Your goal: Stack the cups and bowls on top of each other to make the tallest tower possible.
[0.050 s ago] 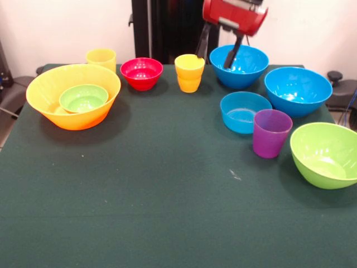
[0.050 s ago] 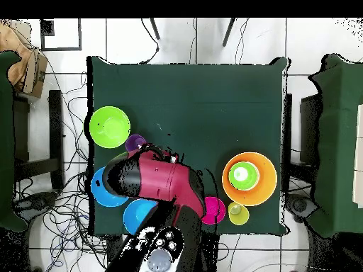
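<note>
My gripper (image 1: pixel 214 60) hangs open at the back of the table, with one black finger appearing in the front view over the rear blue bowl (image 1: pixel 245 70) and the other just past its left rim. A second large blue bowl (image 1: pixel 298 90), a shallow blue bowl (image 1: pixel 244 111), a purple cup (image 1: pixel 271 133) and a lime green bowl (image 1: pixel 326 153) stand to the right. On the left, the big orange-yellow bowl (image 1: pixel 50 89) holds a small green bowl (image 1: pixel 83 97). A yellow cup (image 1: pixel 101 57), a red bowl (image 1: pixel 141 72) and another yellow cup (image 1: pixel 189 72) line the back. In the overhead view the gripper's red housing hides its fingers.
A dark green cloth covers the table (image 1: pixel 167 195). From above, the lime green bowl (image 2: pixel 110 127), the orange-yellow bowl (image 2: pixel 266 191) and the red bowl (image 2: pixel 213 210) show around the arm. Chairs and cables surround the table.
</note>
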{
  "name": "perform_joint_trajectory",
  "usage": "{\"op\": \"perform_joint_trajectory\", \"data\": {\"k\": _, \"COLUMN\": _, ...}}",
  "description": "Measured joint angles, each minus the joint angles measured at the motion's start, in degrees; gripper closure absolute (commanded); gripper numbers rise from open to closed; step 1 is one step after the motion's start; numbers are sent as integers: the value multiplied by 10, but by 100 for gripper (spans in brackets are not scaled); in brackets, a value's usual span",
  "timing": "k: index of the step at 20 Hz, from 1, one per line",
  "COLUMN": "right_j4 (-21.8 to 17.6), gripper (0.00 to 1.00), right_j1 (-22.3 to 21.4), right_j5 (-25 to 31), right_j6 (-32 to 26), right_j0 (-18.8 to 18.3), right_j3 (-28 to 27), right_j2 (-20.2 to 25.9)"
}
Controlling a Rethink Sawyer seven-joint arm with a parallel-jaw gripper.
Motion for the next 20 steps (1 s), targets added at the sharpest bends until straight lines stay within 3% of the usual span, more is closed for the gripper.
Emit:
{"op": "perform_joint_trajectory", "data": {"k": 7, "right_j4": 0, "gripper": 0, "right_j1": -77, "right_j5": 65, "right_j6": 1, "right_j0": 23, "right_j3": 24, "right_j2": -36}}
{"op": "perform_joint_trajectory", "data": {"k": 11, "right_j4": 1, "gripper": 0, "right_j1": -118, "right_j5": 129, "right_j6": 16, "right_j0": 69, "right_j3": 31, "right_j2": -73}}
{"op": "perform_joint_trajectory", "data": {"k": 20, "right_j4": 7, "gripper": 0, "right_j1": -158, "right_j5": 124, "right_j6": 41, "right_j0": 81, "right_j3": 85, "right_j2": -79}}
